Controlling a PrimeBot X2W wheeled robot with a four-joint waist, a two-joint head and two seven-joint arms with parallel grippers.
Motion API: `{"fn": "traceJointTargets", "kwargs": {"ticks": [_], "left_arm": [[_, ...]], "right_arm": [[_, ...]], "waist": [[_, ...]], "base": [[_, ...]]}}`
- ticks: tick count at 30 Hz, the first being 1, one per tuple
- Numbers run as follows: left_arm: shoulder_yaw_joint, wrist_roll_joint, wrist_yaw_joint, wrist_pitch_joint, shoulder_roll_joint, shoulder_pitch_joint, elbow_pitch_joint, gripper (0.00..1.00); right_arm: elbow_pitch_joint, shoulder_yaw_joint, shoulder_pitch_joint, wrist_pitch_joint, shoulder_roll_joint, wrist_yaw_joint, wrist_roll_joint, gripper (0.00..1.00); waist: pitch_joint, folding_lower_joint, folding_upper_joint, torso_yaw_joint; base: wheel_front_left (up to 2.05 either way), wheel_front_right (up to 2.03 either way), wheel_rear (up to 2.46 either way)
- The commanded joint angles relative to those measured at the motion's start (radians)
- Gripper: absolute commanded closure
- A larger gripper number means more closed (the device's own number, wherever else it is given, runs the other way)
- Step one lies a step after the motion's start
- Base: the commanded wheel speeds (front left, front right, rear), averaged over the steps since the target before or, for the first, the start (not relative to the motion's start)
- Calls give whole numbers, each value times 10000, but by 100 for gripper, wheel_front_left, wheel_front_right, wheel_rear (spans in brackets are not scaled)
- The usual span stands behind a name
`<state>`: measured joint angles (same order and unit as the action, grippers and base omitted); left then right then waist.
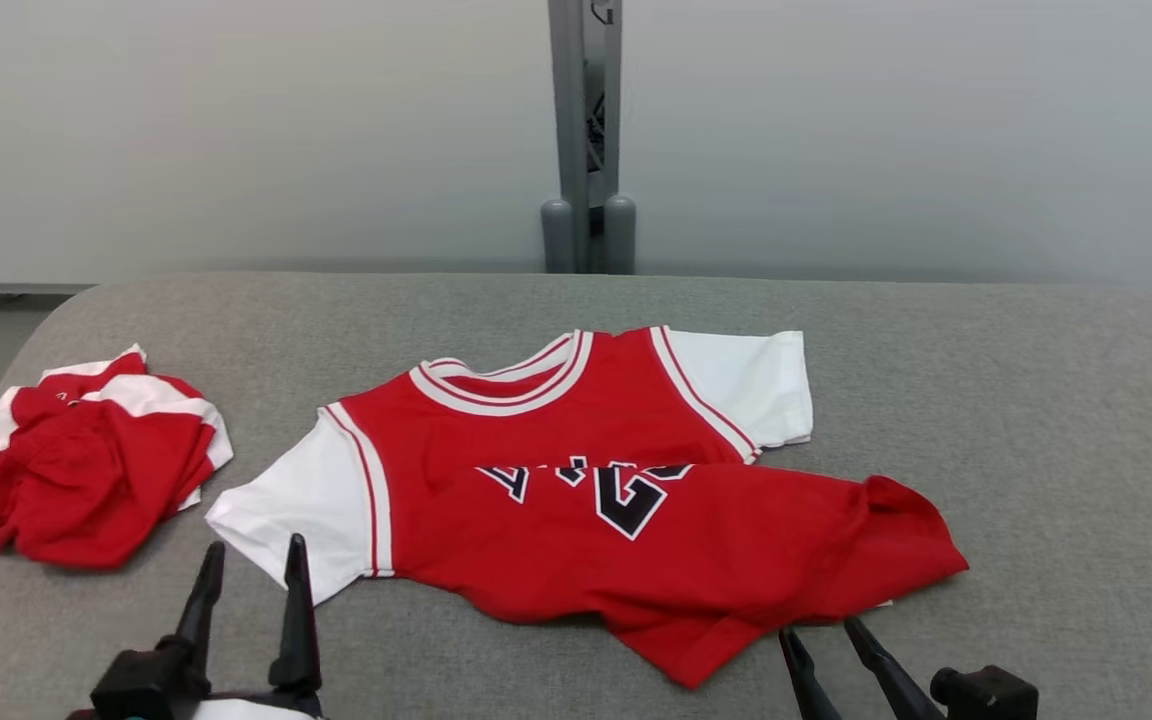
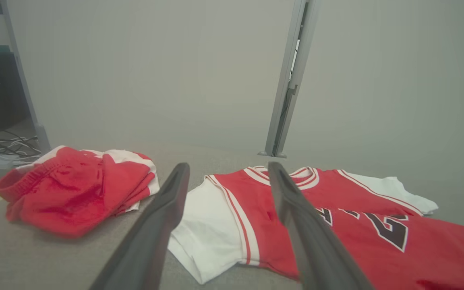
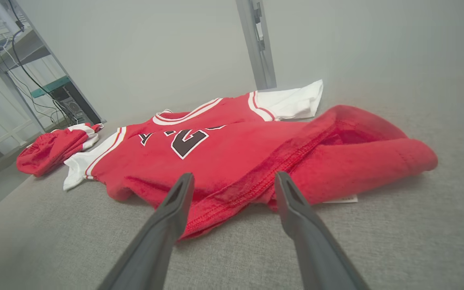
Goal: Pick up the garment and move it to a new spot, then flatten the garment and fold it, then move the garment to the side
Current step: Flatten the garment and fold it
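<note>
The garment (image 1: 576,470) is a red jersey with white sleeves and black lettering, lying on the grey table (image 1: 1036,400); its lower part is folded up and bunched toward the right. My left gripper (image 1: 254,560) stands open just in front of the white left sleeve (image 2: 204,225), holding nothing. My right gripper (image 1: 821,632) is open at the garment's near hem (image 3: 232,201), empty, fingertips beside the cloth. The garment (image 2: 336,217) and the garment (image 3: 232,149) lie ahead of each pair of fingers.
A second red and white garment (image 1: 86,465) lies crumpled at the table's left end, also seen as a bundle (image 2: 75,189). A grey post (image 1: 586,140) rises behind the table's far edge. Shelving with cables (image 3: 22,80) stands off to the left.
</note>
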<state>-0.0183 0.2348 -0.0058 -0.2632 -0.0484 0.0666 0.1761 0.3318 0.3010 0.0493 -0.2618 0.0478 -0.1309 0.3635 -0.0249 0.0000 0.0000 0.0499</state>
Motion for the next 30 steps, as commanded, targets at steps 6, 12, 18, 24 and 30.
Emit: {"fn": "traceJointTargets", "kwargs": {"ticks": [6,12,18,24,30], "left_arm": [[1106,133,417,-8,-41,478,27,0],[1543,144,614,-8,-44,345,25,0],[1487,159,596,-9,-40,192,7,0],[1518,238,662,-9,-40,30,-36,0],[1421,319,703,-9,-38,48,-130,0]], "right_arm": [[1280,931,-373,-43,55,3,863,0],[2546,1703,-938,-34,54,3,2501,0],[3511,2343,-1581,-29,55,3,3624,0],[4128,2682,-1974,-18,51,3,3882,100],[4158,2353,-2150,-23,385,6,3561,100]], "waist": [[88,0,0,1153],[205,0,0,1680],[347,0,0,1854],[431,0,0,1849],[505,0,0,1458]], "base": [[0,0,0],[0,0,0],[0,0,0],[0,0,0],[0,0,0]]}}
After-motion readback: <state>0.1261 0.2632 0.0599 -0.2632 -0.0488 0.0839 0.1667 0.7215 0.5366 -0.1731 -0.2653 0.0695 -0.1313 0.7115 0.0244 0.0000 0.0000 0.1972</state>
